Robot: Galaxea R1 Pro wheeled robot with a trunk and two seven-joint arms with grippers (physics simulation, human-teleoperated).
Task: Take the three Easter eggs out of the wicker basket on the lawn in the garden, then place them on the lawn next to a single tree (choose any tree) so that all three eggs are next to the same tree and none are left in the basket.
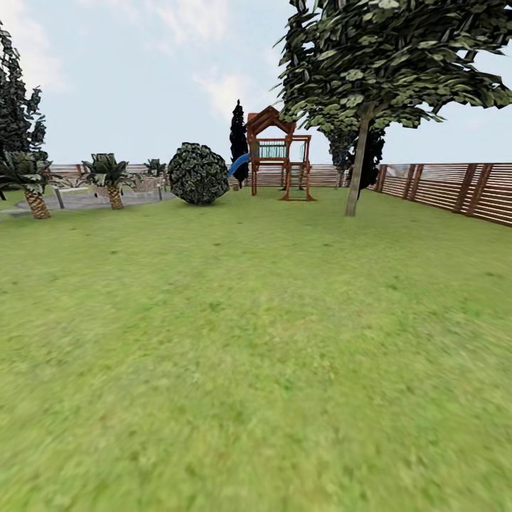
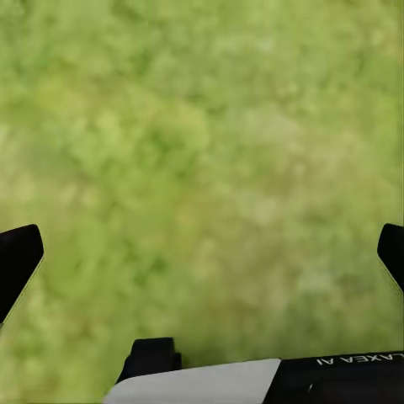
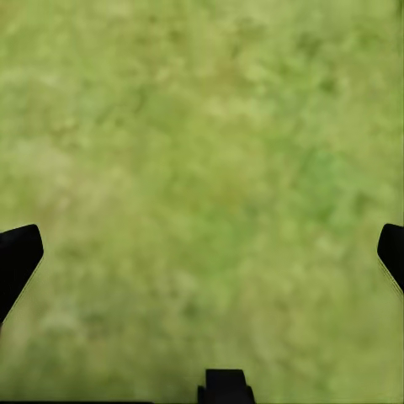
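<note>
The tree (image 1: 358,167) is seen far ahead and right of centre across the lawn (image 1: 256,341), nearer the right arm, while both the left gripper (image 2: 202,252) and right gripper (image 3: 202,252) are held wide apart, empty, over grass.

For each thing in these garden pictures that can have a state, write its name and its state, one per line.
left gripper: open, empty, over grass
right gripper: open, empty, over grass
tree: upright, pale trunk slightly leaning
round bush: on the lawn
play tower: standing by the fence
</note>
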